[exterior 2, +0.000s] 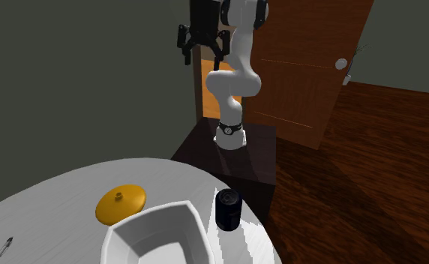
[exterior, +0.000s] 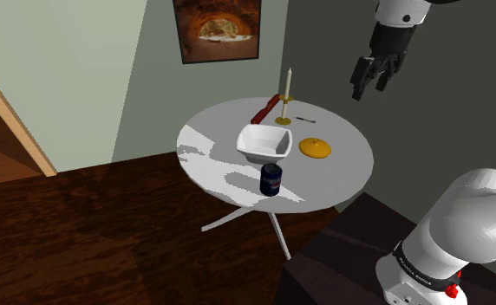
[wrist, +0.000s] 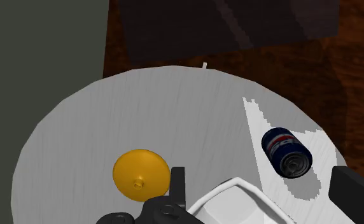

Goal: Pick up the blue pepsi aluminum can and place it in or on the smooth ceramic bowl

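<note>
Blue Pepsi can (exterior: 270, 179) stood upright near the edge of the round tabletop (exterior: 342, 162), just beside the white bowl (exterior: 259, 156), while the tool (exterior: 369, 87) hung open well above, holding nothing.

Item count, work surface: one round white table (exterior: 342, 173). Items on it:

- one dark blue can (exterior: 270, 179)
- one white bowl (exterior: 259, 157)
- one orange knobbed lid (exterior: 315, 148)
- one candle (exterior: 287, 82) in one candlestick (exterior: 283, 120)
- one reddish-brown bar (exterior: 264, 110)
- one small dark item (exterior: 304, 120), possibly a pen

Surroundings: one framed picture (exterior: 217, 29); one brown door (exterior 2: 310, 60) with one knob (exterior 2: 341, 64).
</note>
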{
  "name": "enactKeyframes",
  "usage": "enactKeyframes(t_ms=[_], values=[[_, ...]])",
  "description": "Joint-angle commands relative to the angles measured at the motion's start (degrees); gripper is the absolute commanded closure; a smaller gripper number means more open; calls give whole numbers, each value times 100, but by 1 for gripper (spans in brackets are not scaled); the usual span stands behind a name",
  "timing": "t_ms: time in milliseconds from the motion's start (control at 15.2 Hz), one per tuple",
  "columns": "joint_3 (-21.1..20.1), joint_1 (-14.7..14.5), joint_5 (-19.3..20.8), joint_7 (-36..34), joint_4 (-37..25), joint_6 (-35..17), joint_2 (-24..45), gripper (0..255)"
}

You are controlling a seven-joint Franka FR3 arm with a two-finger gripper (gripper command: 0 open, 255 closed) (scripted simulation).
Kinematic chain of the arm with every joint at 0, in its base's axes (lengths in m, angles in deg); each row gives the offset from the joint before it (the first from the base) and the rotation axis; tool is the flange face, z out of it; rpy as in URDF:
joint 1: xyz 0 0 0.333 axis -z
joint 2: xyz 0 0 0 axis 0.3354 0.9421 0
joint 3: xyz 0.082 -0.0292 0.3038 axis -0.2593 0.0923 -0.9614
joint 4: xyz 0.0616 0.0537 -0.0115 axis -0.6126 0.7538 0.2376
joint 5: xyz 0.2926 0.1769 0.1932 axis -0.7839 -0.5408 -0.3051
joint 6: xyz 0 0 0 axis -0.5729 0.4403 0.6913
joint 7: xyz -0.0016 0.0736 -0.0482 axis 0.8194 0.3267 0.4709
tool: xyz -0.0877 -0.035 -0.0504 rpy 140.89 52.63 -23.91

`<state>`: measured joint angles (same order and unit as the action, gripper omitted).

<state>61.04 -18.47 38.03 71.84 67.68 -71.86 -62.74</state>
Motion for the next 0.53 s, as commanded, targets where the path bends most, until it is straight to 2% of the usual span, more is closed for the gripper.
enactKeyframes(t_ms=[0,462], values=[[0,0,0,0,0,0,0,0],[-228,-95,-266,-477,603,-1217,716,0]])
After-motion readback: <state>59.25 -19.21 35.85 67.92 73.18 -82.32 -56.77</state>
